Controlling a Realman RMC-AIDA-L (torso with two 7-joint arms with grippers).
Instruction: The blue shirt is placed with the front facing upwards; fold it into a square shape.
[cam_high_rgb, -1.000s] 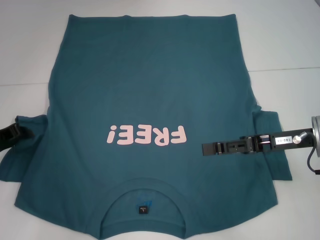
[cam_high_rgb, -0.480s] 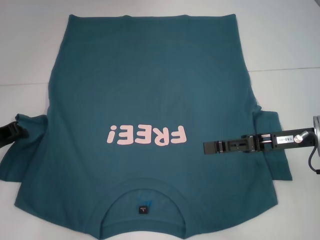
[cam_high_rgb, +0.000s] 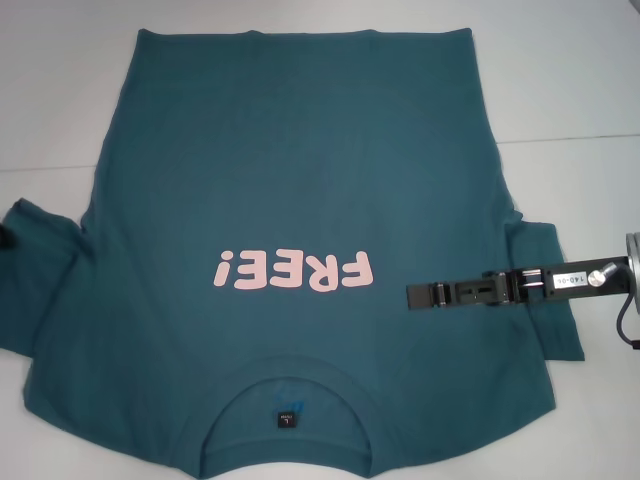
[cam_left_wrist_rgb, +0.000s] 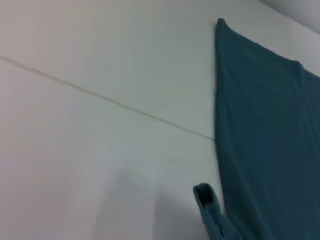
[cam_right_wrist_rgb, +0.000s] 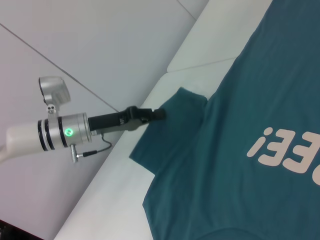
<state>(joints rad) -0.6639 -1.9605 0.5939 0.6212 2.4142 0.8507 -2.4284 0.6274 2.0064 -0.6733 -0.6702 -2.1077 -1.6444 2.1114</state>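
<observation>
The blue shirt lies flat and front up on the white table, with the pink "FREE!" lettering above the collar at the near edge. My left gripper is at the far left edge, shut on the tip of the left sleeve. The right wrist view shows it at that sleeve's corner. My right gripper hovers over the shirt's right side, near the right sleeve. The left wrist view shows only the shirt's edge.
The white table surrounds the shirt, with a thin seam running across it. The right arm's wrist and cable sit at the right edge of the head view.
My left gripper has moved left, almost out of the head view, and the bunched left sleeve has been drawn out flat to the left. The right arm has not moved.
</observation>
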